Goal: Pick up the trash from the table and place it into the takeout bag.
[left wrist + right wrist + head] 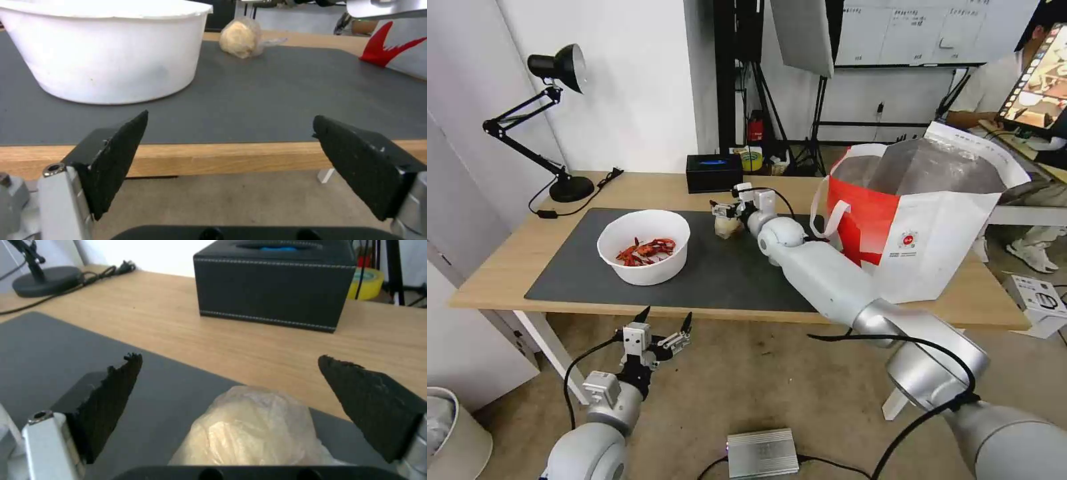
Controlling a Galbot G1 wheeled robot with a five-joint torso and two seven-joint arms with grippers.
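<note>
A white bowl (pixel 644 247) (pixel 106 50) holding red crayfish shells sits on the left half of the dark grey mat (pixel 727 273). A beige ball (pixel 727 227) (pixel 240 38) (pixel 249 433) wrapped in clear film rests near the mat's far edge. My right gripper (pixel 725 203) (pixel 229 357) hangs open just above it, one finger on each side, not touching. The red-and-white takeout bag (pixel 920 220) (pixel 396 50) stands open on the table's right end. My left gripper (pixel 665 315) (pixel 230 117) is open and empty, below the table's front edge (pixel 213 160), facing the bowl.
A black box with a blue top (pixel 714 172) (pixel 271 280) stands behind the ball. A black desk lamp (pixel 554 120) with its cord occupies the far left corner. My right arm stretches across the mat beside the bag.
</note>
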